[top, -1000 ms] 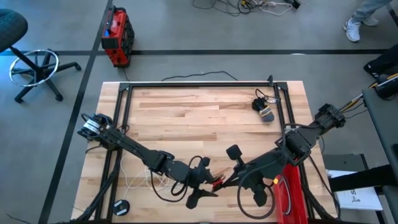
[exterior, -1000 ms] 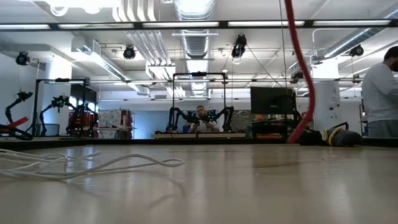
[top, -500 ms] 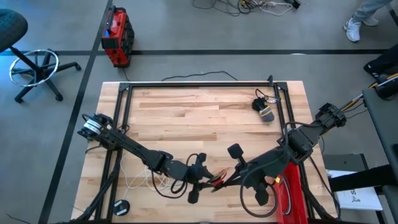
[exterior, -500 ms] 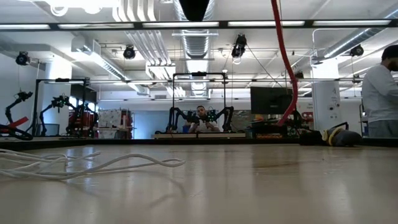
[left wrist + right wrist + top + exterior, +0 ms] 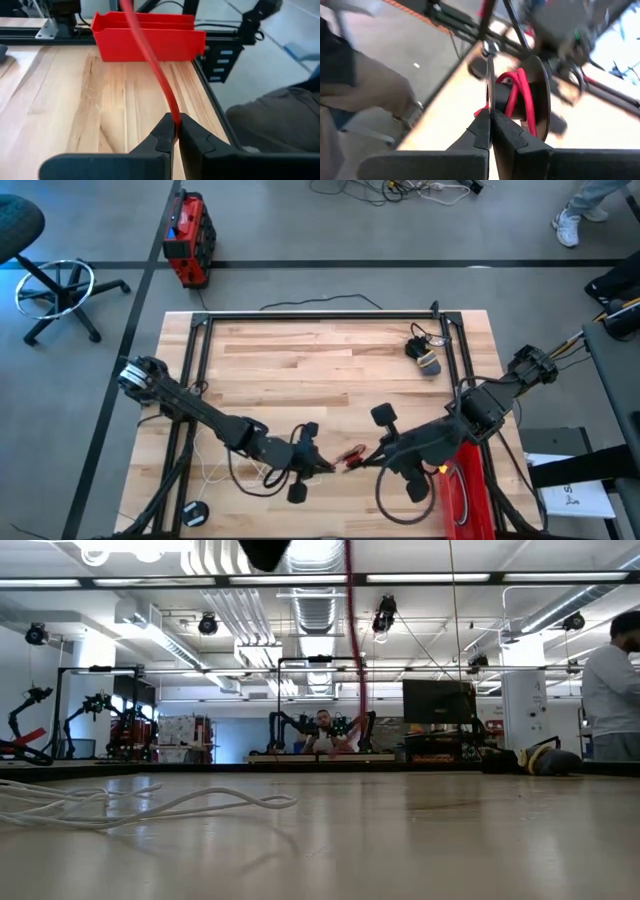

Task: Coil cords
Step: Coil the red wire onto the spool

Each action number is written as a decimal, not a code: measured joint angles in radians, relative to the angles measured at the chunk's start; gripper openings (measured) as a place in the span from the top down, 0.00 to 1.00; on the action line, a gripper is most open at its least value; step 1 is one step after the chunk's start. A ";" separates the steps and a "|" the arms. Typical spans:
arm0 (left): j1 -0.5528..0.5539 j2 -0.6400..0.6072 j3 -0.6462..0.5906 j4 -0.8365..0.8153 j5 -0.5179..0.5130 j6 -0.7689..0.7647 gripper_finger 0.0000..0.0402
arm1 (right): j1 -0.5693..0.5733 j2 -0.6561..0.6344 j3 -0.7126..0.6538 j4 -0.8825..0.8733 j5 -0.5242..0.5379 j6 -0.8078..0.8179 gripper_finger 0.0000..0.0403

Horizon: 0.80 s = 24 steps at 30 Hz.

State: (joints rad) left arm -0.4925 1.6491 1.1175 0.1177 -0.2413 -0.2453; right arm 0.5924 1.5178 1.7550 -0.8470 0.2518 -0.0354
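Note:
The red cord (image 5: 350,453) spans the short gap between my two grippers, above the table's near middle. My left gripper (image 5: 325,465) is shut on it and my right gripper (image 5: 362,461) on its spool. In the low view the red cord (image 5: 352,640) hangs straight down from above the picture. In the right wrist view, red loops (image 5: 517,95) bunch beyond my fingers. The white cord (image 5: 215,470) lies loose on the table at the near left, also seen in the low view (image 5: 150,805). A thin black loop (image 5: 250,483) lies under my left arm. My left gripper pinches the red cord (image 5: 175,118) between its two fingertips. From there the cord runs in a slack curve away from the fingers, clear of the table. My right gripper pinches the thin rim of a dark spool between its fingertips; the red cord shows beside the fingers, wound on the spool.
A red bin (image 5: 468,490) stands at the near right, beside my right arm. A small dark bundle (image 5: 425,358) lies at the far right. A black metal frame (image 5: 320,315) runs round the table. A round black object (image 5: 195,513) sits at the near left corner.
My left gripper has gone toward the table's left edge, still shut on the red cord. In the low view the cord's hanging stretch has swung from the right to the middle and now hangs straight instead of slanting. The white cord has stayed where it was.

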 joint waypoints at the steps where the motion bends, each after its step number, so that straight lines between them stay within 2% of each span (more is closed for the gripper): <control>1: -0.007 -0.014 0.000 -0.021 0.000 0.001 0.98 | -0.004 0.002 0.000 -0.013 0.021 0.018 1.00; 8: -0.050 -0.095 0.000 -0.140 -0.002 0.040 0.99 | -0.038 0.036 -0.001 -0.114 0.047 0.103 1.00; 14: -0.074 -0.163 0.019 -0.149 0.033 0.104 1.00 | -0.071 0.075 -0.002 -0.180 0.046 0.156 1.00; 17: -0.092 -0.176 0.064 -0.169 0.045 0.166 1.00 | -0.090 0.099 -0.002 -0.195 0.036 0.156 1.00; 24: -0.120 -0.181 0.261 -0.373 0.030 0.281 1.00 | -0.112 0.145 -0.002 -0.213 0.003 0.148 1.00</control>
State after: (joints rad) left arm -0.6120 1.4681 1.3788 -0.2555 -0.2116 0.0360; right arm 0.4801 1.6625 1.7531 -1.0603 0.2547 0.1122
